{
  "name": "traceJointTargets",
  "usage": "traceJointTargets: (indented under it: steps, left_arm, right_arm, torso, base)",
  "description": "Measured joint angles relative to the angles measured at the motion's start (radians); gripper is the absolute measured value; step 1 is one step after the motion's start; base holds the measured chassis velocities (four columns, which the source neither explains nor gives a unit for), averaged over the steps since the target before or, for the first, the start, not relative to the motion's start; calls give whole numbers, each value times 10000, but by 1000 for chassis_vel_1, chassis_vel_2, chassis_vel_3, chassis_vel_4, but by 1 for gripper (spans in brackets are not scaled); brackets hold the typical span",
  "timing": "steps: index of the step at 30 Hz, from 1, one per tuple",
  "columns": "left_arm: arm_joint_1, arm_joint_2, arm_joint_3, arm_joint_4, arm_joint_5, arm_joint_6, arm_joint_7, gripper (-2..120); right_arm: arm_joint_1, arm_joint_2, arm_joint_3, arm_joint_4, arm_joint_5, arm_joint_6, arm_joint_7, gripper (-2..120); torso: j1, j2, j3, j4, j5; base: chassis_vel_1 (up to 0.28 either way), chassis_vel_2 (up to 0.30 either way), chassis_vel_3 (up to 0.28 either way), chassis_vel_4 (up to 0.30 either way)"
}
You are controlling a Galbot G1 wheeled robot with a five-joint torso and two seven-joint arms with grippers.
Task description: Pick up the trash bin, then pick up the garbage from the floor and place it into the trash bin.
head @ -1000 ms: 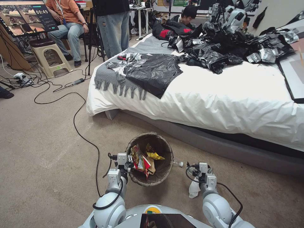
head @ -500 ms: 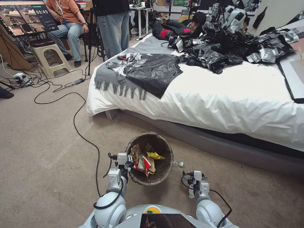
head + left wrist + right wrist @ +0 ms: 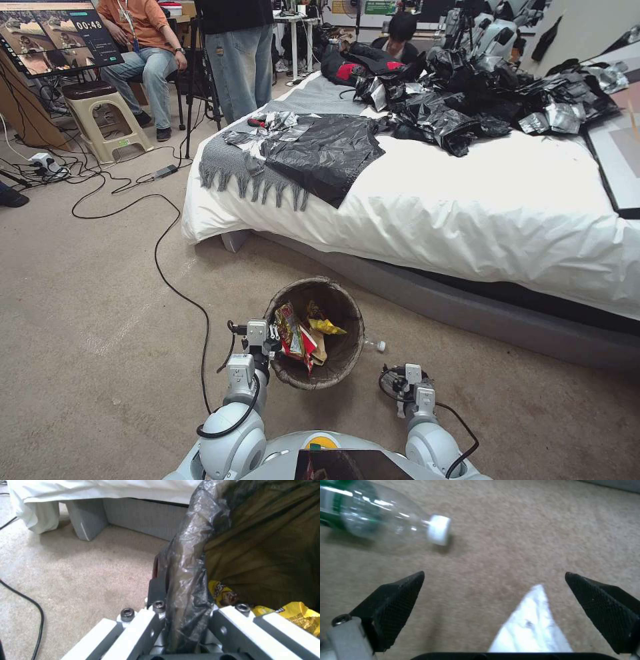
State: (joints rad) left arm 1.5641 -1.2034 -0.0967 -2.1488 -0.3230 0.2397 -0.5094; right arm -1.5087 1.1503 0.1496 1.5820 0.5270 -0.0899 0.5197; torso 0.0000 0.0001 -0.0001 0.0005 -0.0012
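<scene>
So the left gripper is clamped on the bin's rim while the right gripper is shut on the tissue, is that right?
Not quite: the right gripper is open, its jaws apart above the tissue, as the right wrist view shows. The left gripper does clamp the bin rim.

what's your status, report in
Left pincer clamped on trash bin rim. Right pincer open over white tissue. Bottle on carpet beside it.

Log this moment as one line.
left end effector: shut on trash bin rim | right end effector: open above tissue | bottle: on floor
</scene>
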Motion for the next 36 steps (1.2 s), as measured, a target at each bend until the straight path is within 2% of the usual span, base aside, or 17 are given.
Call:
traceJointTargets:
  steps: [6,12,17,22,36]
  left_arm:
    - [-54,-4,20,36,-13,-3,1,0]
    - [-92,-9,40,50,-27,-3,-2,0]
    - [-139,37,44,50,-74,13,-33,0]
    - [-181,93,38,19,-123,49,-68,0]
    - [-211,38,52,19,-121,78,-85,0]
  right_arm:
    - [-8,7,103,-245,-26,87,171,100]
    - [-99,-41,142,-162,79,66,284,100]
    - [-243,-151,136,188,294,-184,356,100]
    - [-251,-395,45,486,668,-474,392,100]
    - [-92,-1115,97,1027,1652,-1399,365,100]
  torso:
    - [0,-1,1,-2,15]
    - [0,-2,1,-4,14]
    - [0,-2,1,-9,9]
    - [0,-2,1,-9,26]
    - [0,-3,2,-6,14]
  base:
    - [0,0,0,0]
    - [0,0,0,0]
    - [0,0,0,0]
    - [0,0,0,0]
    - [0,0,0,0]
